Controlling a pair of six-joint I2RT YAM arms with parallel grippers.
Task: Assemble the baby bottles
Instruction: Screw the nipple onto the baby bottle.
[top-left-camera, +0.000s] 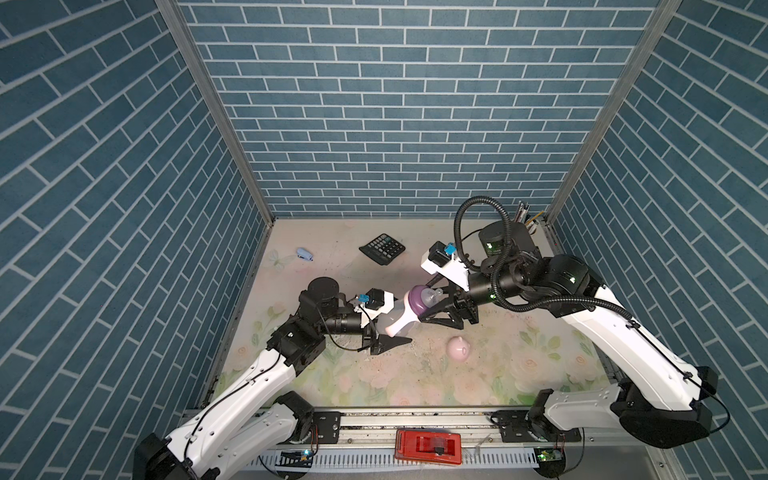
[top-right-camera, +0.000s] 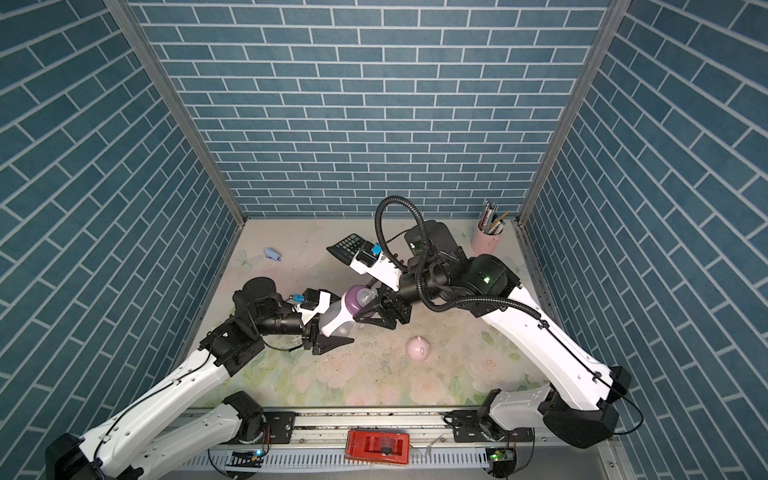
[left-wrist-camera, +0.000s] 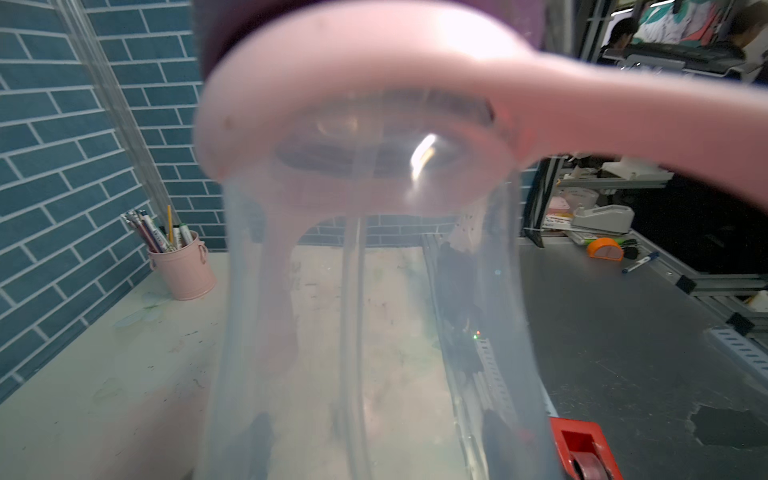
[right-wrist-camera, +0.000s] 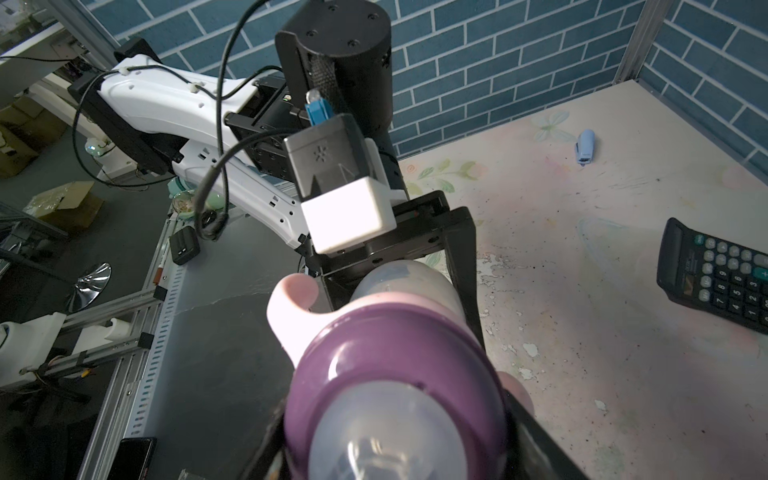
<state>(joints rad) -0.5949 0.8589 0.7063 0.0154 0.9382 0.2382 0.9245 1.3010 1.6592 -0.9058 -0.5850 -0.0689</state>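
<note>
Baby bottle (top-left-camera: 394, 315), tilted, neck toward the right end effector (top-left-camera: 426, 301), hangs above the table (top-left-camera: 498, 374) clamped by the left end effector (top-left-camera: 397, 325); right jaws flank its purple collar (top-left-camera: 417, 302), grip unclear.

2 top views high, looking down; wrist views close on bottle (left-wrist-camera: 374, 316)

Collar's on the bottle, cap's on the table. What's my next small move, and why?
Likely grip the purple collar with the right gripper and turn it tighter: its jaws straddle the collar, the left gripper clamps the bottle body, and the seating is unclear. The pink cap comes after.
</note>
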